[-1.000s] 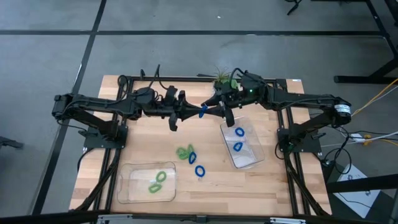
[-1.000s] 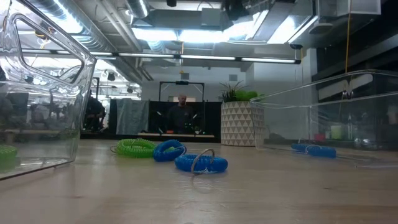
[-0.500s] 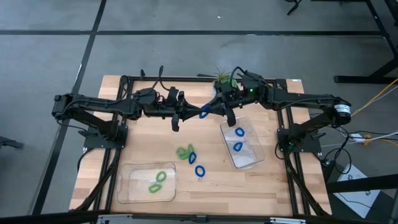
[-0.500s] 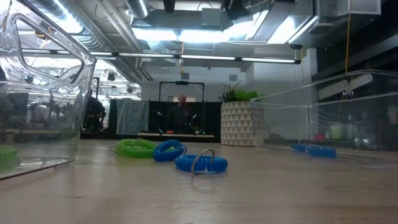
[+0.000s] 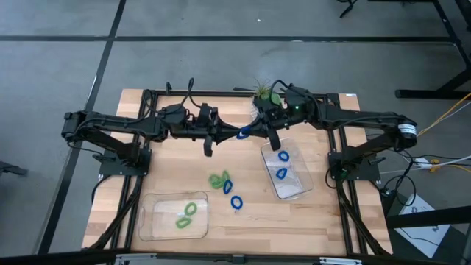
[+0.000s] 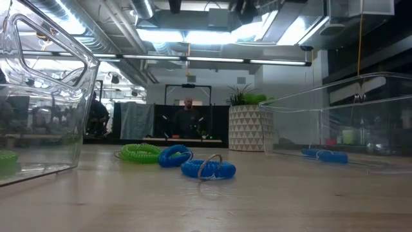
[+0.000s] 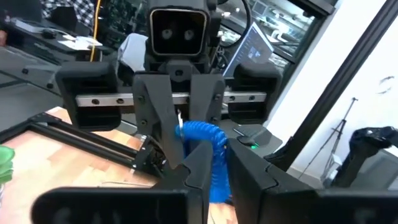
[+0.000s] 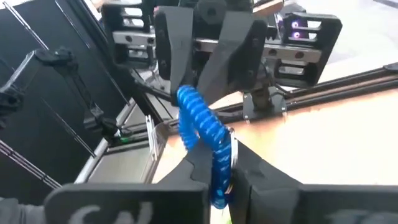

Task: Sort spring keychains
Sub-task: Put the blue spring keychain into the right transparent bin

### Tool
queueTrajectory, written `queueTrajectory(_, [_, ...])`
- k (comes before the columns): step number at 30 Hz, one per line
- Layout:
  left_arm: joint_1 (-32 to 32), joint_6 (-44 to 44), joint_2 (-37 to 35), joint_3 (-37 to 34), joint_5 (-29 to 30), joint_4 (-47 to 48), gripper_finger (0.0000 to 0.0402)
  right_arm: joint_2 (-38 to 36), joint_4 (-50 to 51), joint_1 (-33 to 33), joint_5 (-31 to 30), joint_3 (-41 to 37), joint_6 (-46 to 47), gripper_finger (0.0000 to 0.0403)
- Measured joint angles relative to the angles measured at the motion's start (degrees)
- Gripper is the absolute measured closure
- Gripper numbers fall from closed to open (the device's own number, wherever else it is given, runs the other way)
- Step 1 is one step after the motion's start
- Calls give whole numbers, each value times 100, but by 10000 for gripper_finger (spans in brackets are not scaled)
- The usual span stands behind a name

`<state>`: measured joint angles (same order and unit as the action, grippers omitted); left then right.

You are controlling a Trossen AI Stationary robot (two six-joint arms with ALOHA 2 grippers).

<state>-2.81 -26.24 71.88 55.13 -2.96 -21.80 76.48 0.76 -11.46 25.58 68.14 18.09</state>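
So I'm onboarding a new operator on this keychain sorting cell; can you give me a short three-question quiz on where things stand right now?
1. True or false: both grippers grip one bright blue coiled plastic keychain in mid-air between them.
2. How many blue coils lie in the clear plastic tray on the right side of the wooden table? A) none B) two C) four
3. Fill in: the clear tray on the left side holds ___ coils.

Key:
1. True: the left gripper and the right gripper are both closed on it.
2. B
3. light green
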Motion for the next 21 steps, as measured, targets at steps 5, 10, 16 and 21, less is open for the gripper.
queueTrajectory(5, [2,-13,2,0,-111,265,321,-176,338,2,-7,0,-71,381])
queueTrajectory(10, [2,-15,2,0,61,325,275,-388,863,2,-48,0,-141,373])
queueTrajectory(16, [0,5,2,0,245,395,234,-717,2079,2,90,0,-419,382])
queueTrajectory(21, [1,64,2,0,250,673,226,-953,3502,2,113,0,-625,369])
